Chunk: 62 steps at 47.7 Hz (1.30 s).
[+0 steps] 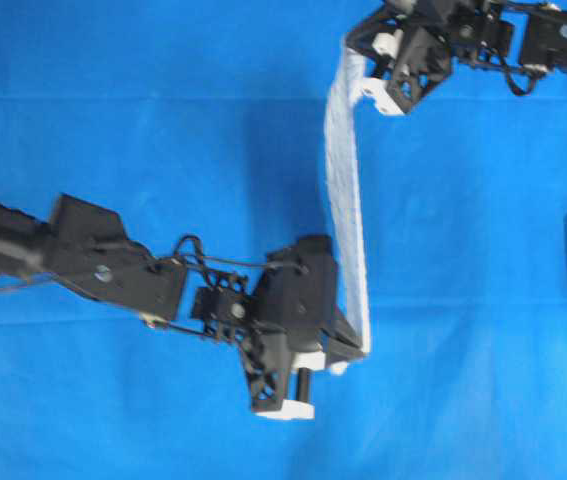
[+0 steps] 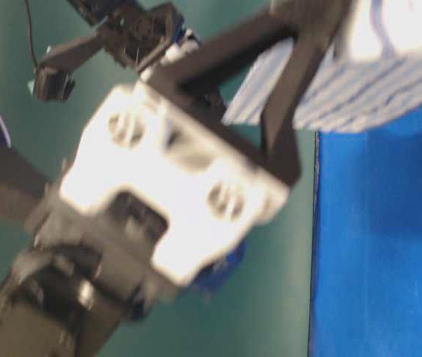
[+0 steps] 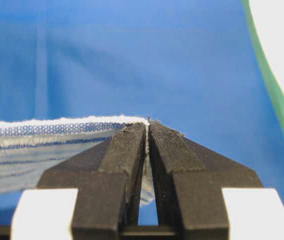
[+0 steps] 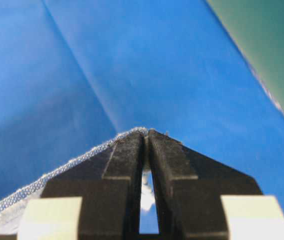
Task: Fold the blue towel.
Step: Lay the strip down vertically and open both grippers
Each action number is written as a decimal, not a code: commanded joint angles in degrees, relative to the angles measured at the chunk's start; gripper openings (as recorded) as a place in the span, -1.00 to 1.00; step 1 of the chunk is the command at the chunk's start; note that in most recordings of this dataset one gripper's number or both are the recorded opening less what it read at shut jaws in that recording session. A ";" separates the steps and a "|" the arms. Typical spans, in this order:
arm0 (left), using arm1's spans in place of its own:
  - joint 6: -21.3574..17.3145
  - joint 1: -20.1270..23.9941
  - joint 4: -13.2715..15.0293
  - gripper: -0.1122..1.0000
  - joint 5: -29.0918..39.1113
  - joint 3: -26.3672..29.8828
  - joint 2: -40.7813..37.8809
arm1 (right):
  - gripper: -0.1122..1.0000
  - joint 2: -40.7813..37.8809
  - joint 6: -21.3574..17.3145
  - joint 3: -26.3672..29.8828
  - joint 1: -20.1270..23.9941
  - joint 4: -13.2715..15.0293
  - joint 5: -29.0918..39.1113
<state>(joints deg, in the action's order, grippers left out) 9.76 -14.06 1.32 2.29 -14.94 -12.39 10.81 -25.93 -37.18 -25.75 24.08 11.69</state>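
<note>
Both grippers are pinched shut on the towel right now: left gripper (image 1: 348, 350) has the near corner and right gripper (image 1: 363, 75) has the far corner, and both wrist cams show the jaws clamped with just a sliver of cloth edge between them. So the blue towel (image 1: 348, 200) is hanging in the air between the two, pulled into a narrow band running near to far over the middle-right of the table cover (image 1: 163, 150).

From where I'm sitting, the trick for this step is keeping both hands level and moving together, so the held edge stays taut and straight while I carry it across. If one side leads, I'd expect a skewed fold. I'd lay it down gently before letting go.

Material-wise: the table cover is plain smooth blue fabric with a few soft creases. The towel is thin white woven stuff with fine dark and light blue stripes, floppy, with a slightly fuzzy hem. Gripper fingers (image 3: 126, 165) are matte black ridged plastic, wedge-shaped.
</note>
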 commanded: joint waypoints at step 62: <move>4.22 -1.85 0.35 -0.77 -14.15 -16.79 4.75 | -0.69 -13.71 1.41 8.35 0.44 0.44 -6.24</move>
<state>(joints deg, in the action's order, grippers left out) 13.97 -14.68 1.85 -11.25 -32.26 -9.49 -3.78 -24.79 -30.23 -24.96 24.26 5.89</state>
